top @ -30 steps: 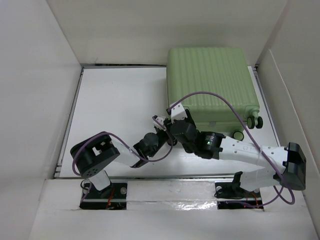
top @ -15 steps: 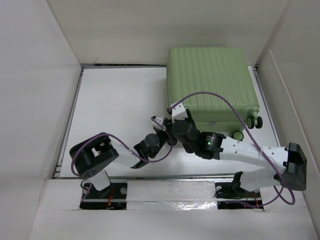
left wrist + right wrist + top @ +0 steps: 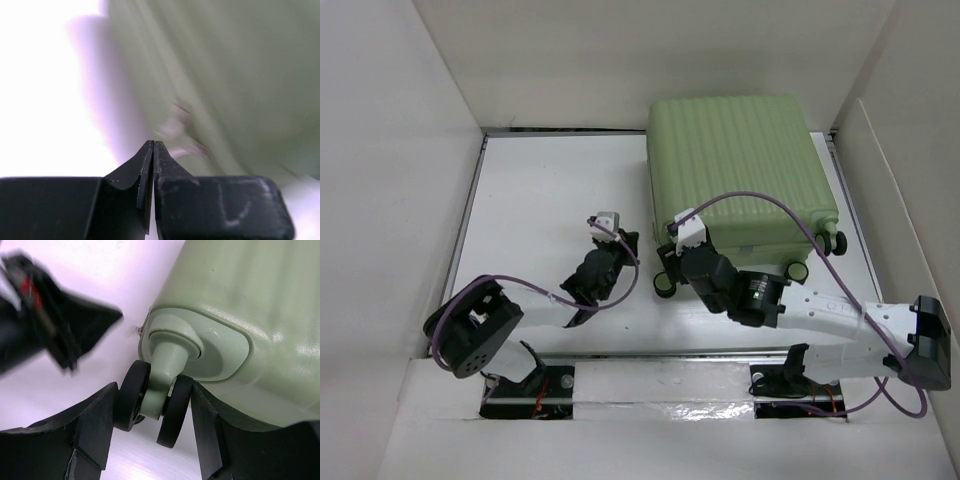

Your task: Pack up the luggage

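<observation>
I see the suitcase (image 3: 740, 170) lying shut — right pincer (image 3: 154, 396) grasping its corner wheel (image 3: 131, 392), left pincer (image 3: 152, 146) clenched empty just beside it.

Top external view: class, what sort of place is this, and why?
Probably a robot test cell: white panel walls box in a table, left arm and right arm bolted at its edge.

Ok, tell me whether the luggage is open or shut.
Shut: the luggage lies flat with its ribbed green shell facing up, and no lining shows.
</observation>
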